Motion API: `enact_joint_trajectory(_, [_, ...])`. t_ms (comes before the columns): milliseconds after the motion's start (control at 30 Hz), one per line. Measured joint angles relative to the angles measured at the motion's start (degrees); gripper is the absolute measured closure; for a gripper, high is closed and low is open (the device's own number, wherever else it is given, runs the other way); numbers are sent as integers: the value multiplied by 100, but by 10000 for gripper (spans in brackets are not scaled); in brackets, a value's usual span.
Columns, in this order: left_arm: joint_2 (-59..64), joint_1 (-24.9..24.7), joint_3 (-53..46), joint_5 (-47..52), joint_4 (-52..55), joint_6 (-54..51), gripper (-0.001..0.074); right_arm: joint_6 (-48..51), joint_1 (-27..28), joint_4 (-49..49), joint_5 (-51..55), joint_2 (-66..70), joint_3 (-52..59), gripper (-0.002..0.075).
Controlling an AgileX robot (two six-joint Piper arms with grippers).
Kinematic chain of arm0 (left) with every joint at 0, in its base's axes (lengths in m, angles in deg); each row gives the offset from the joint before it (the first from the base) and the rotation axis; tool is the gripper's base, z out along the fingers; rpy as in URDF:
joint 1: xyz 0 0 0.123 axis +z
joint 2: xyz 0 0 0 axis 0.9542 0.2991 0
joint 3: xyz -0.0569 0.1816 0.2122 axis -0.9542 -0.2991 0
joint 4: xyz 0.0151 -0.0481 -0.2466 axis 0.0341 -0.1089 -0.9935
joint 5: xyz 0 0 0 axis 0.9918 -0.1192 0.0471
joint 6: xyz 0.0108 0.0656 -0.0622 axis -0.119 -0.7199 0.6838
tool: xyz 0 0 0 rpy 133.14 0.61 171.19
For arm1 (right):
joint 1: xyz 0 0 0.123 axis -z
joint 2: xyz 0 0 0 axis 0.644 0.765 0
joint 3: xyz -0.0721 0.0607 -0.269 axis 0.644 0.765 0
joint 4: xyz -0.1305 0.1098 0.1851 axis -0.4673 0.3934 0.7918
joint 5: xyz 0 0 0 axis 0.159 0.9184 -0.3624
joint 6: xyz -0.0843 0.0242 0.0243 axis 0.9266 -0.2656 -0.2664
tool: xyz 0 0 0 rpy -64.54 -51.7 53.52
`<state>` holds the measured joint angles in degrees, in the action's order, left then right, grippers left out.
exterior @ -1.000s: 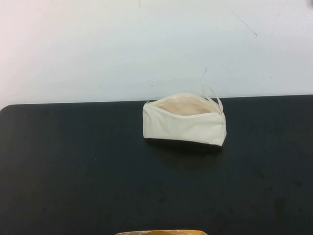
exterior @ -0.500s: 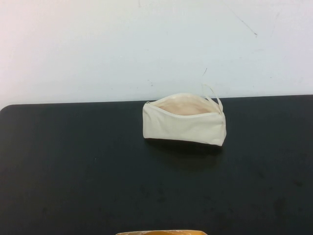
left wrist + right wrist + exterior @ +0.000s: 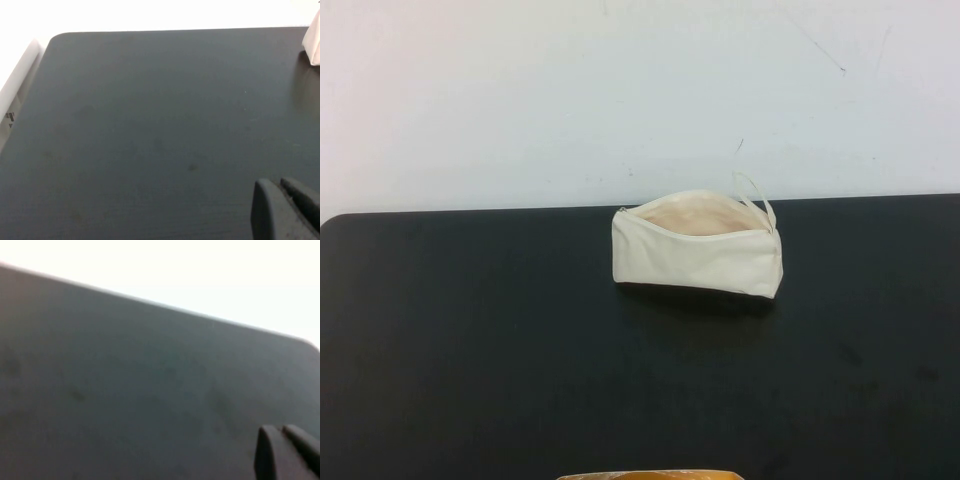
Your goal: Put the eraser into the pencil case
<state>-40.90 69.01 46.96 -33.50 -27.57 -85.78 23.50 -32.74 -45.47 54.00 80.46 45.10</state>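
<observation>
The cream-white pencil case [image 3: 697, 249] stands unzipped at the back middle of the black table, its peach lining showing and its loop strap [image 3: 752, 190] at the right end. A corner of it shows in the left wrist view [image 3: 313, 40]. The eraser is not in view. My left gripper [image 3: 281, 187] is shut and empty over the bare left part of the table. My right gripper [image 3: 281, 432] is shut and empty over the bare right part. Neither gripper shows in the high view.
The black table [image 3: 500, 340] ends at a white wall behind the pouch. Its rounded back left corner [image 3: 57, 37] shows in the left wrist view. A tan-orange object [image 3: 650, 475] peeks in at the near edge.
</observation>
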Motion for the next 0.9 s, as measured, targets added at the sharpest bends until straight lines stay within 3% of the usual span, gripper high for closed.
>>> enact_joint_trajectory(167, [0, 0, 0, 0, 0, 0, 736, -9, 20, 0, 646, -247, 73, 727])
enact_joint_trajectory(700, [0, 0, 0, 0, 0, 0, 736, -38, -303, 404, 684, -247, 62, 727])
enact_joint_trajectory(900, [0, 0, 0, 0, 0, 0, 736, -737, -303, 481, 697, -247, 62, 727])
